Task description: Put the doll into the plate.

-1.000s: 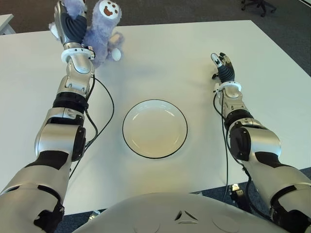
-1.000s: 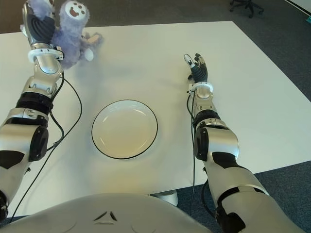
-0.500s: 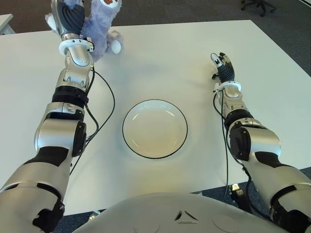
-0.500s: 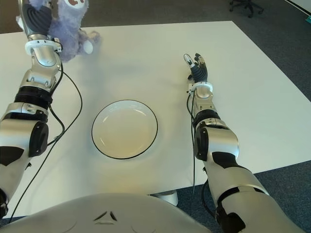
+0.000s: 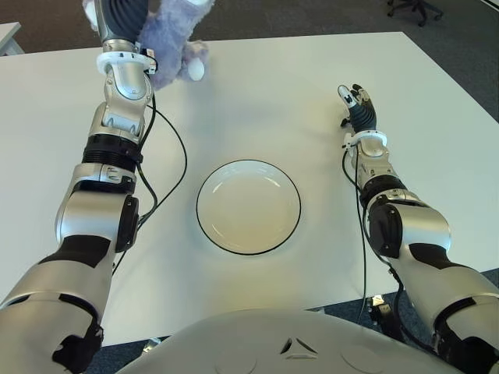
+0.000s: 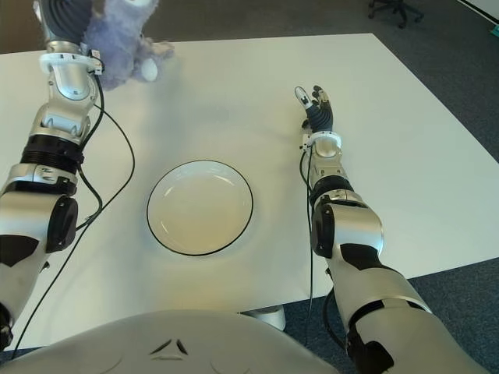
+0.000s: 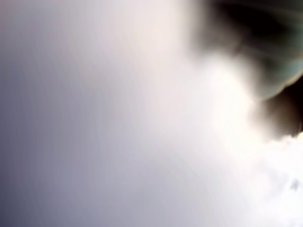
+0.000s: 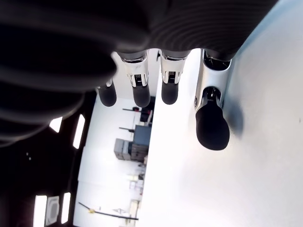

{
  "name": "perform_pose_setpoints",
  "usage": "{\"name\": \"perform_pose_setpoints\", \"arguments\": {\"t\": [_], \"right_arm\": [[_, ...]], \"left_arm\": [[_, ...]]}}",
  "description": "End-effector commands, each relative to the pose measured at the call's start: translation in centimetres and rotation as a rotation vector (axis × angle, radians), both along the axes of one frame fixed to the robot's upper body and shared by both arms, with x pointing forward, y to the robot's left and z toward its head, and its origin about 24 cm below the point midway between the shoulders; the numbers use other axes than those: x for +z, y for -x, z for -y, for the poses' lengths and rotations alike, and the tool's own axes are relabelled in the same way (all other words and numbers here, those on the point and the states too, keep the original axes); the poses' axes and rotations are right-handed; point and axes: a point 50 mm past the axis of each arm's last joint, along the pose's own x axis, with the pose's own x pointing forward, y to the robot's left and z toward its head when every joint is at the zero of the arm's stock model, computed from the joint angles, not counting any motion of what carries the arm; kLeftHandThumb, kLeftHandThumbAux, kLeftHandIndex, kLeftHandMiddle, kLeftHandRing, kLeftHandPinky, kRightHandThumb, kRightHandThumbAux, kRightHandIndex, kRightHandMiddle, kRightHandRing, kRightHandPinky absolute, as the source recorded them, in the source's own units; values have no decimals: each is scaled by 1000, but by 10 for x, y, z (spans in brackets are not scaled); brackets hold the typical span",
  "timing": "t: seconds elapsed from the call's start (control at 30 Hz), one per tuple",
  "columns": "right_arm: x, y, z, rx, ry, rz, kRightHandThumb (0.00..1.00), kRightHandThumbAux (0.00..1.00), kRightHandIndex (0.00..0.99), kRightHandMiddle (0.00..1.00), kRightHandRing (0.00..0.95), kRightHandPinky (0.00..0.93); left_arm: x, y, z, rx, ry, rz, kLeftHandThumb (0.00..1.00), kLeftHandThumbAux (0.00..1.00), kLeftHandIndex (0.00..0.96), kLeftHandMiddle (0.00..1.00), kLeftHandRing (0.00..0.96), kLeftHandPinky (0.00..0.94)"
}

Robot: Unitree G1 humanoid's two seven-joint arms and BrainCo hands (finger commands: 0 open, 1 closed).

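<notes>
A fluffy purple doll hangs above the far left of the white table, its head cut off by the top edge of the eye views. My left hand is shut on it; the left wrist view is filled by its pale fur. The white plate with a dark rim lies in the middle of the table, nearer to me and to the right of the doll. My right hand shows on the table's right side with its fingers stretched out and holding nothing.
A black cable trails along my left arm over the table between the doll and the plate. An office chair base stands on the dark floor beyond the far right corner.
My left hand has lifted the doll higher and slightly right; its face has gone out of the top of the eye views. The right hand has not moved.
</notes>
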Motion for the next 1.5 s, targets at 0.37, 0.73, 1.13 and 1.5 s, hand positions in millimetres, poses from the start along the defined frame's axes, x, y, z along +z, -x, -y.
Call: {"name": "perform_pose_setpoints", "arguments": {"t": [0.37,0.73,1.13,1.5], "right_arm": [[-43,19,-1,-20,-29,-192,0,402,0,0,0,0],[-43,19,-1,-16,-33,-193,0,405,0,0,0,0],[-43,18,-1,-17,-37,-194,0,412,0,0,0,0],[-43,19,-1,-16,-39,-194,0,408,0,0,0,0]], "left_arm": [[1,14,6,-76,-55,-7,749,692,442,889,885,885],[5,26,17,-133,-87,34,745,693,441,923,901,877],[7,38,23,-172,-121,90,744,693,441,930,898,871],[4,51,28,-226,-140,116,744,691,441,905,888,863]]}}
